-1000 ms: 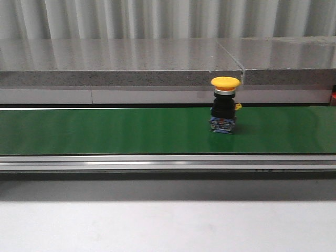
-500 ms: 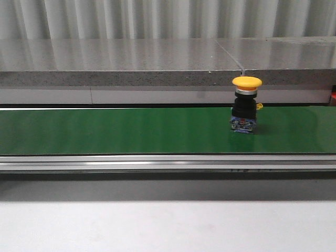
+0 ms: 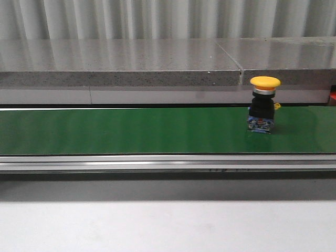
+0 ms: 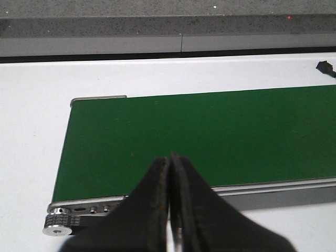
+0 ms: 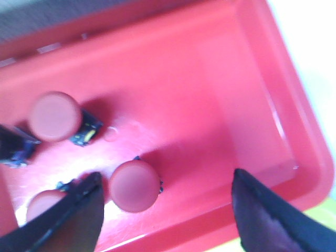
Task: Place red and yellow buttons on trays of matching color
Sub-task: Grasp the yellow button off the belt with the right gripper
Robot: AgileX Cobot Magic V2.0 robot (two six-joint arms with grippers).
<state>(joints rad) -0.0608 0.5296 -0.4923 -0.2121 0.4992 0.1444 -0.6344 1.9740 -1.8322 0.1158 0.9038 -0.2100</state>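
Near table (image 3: 157, 226): pale grey strip, nearest the front cam.
Belt frame (image 3: 157, 163): silver rail along near edge of the belt, runs full width.
Conveyor belt (image 3: 131, 130): green, spans front view left to right; its left end w/ roller shows in left wrist view (image 4: 210, 136).
Yellow button (image 3: 264, 104): upright on the belt, right of centre, toward far edge; yellow mushroom cap over black body, blue base touching the belt.
Stone ledge (image 3: 121, 65): grey speckled slab beyond the belt, seam right of centre.
Back wall (image 3: 157, 18): pale ribbed panel, farthest.
Left gripper (image 4: 171, 173): dark fingers pressed together, no gap, nothing between them; hangs over near edge of the belt by its left end.
Right gripper (image 5: 163, 210): fingers spread wide, nothing held; sits above the red tray.
Red tray (image 5: 226, 79): seen in right wrist view, a bit of it also at right edge of front view; raised rim, glossy floor.
Red buttons: one (image 5: 134, 185) between the spread fingers, resting in the tray; second (image 5: 55, 116) upright nearby; third (image 5: 44, 206) partly hidden by a finger. Blurry, so details unclear.
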